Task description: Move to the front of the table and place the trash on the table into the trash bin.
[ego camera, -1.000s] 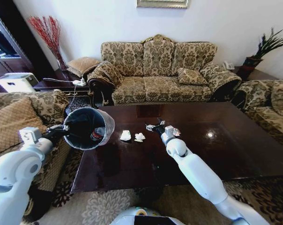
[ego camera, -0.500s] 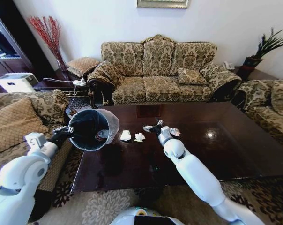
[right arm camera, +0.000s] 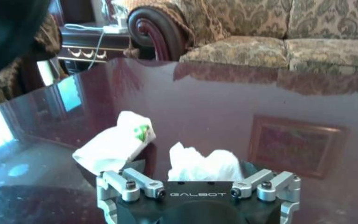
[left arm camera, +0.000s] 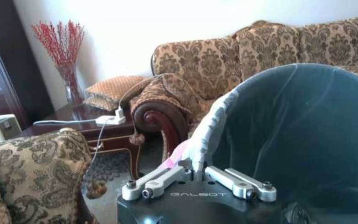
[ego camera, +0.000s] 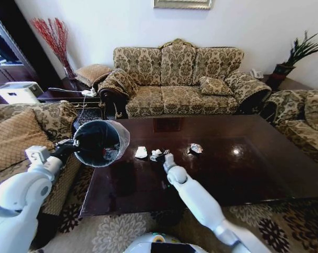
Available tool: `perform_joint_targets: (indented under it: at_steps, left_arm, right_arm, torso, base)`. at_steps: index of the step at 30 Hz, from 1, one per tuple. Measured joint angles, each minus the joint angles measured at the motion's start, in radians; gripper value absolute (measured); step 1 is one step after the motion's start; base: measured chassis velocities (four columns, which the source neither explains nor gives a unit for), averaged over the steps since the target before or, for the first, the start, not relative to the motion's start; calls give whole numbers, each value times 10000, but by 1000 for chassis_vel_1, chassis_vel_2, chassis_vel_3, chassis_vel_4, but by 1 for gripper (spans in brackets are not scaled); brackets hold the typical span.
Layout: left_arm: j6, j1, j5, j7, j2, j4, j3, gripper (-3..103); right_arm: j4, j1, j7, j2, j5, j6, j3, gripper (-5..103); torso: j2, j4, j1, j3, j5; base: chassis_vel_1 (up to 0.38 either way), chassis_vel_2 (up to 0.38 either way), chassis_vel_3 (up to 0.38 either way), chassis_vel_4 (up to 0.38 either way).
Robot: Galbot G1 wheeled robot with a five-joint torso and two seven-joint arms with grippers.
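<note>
Ornate sitting room, bright daylight

A damask sofa (ego camera: pixel 177 79) sits against the white wall (ego camera: pixel 243 23), red branches (ego camera: pixel 53 37) stand in the left corner, a potted plant (ego camera: pixel 298 55) right, patterned carpet (ego camera: pixel 117 232) underfoot.

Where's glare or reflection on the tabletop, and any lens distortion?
Head view: bright specular spot on the table right of the silvery wrapper; wide-angle bowing of the room edges. Right wrist view: glossy top mirrors the sofa beyond the paper wad at the right tool.
</note>
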Motion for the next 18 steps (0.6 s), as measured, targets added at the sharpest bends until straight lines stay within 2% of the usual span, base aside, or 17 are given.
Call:
perform_joint_targets:
  at_steps: [2, 5, 6, 8, 10, 14, 18]
  left_arm:
    - [7, 12, 3, 3, 18, -46, -7, 0]
    - [9, 9, 4, 3, 28, -49, -22, 0]
    - [11, 10, 6, 7, 29, -49, -24, 0]
    - [11, 12, 11, 9, 25, -48, -23, 0]
    - [11, 23, 35, 15, -11, -42, 6, 0]
    - [11, 56, 50, 40, -35, -42, 20, 0]
    - [11, 142, 151, 255, -22, -59, -25, 0]
  right_arm:
    - [-403, 88, -15, 163, -47, 110, 69, 95]
    - [-517, 120, -77, 167, -51, 135, 91, 90]
    - [-601, 154, -159, 166, -63, 168, 125, 83]
    - [-661, 173, -198, 169, -77, 191, 154, 83]
    - [-827, 211, -310, 208, -114, 293, 252, 75]
    - [-941, 223, -443, 242, -190, 366, 358, 68]
    - [-997, 225, -558, 218, -214, 399, 422, 55]
  torso:
    - [0, -1, 0, 0, 0]
    - [0, -4, 1, 0, -1]
    - [0, -4, 0, 0, 0]
    - [1, -4, 0, 0, 1]
    - [1, -4, -1, -1, 0]
    - [1, -4, -1, -2, -1]
    - [2, -6, -1, -3, 0]
  base:
    - [0, 0, 0, 0]
    - [0, 0, 0, 0]
    - [0, 0, 0, 0]
    - [0, 0, 0, 0]
    - [0, 0, 0, 0]
    - [0, 0, 0, 0]
    - [0, 0, 0, 0]
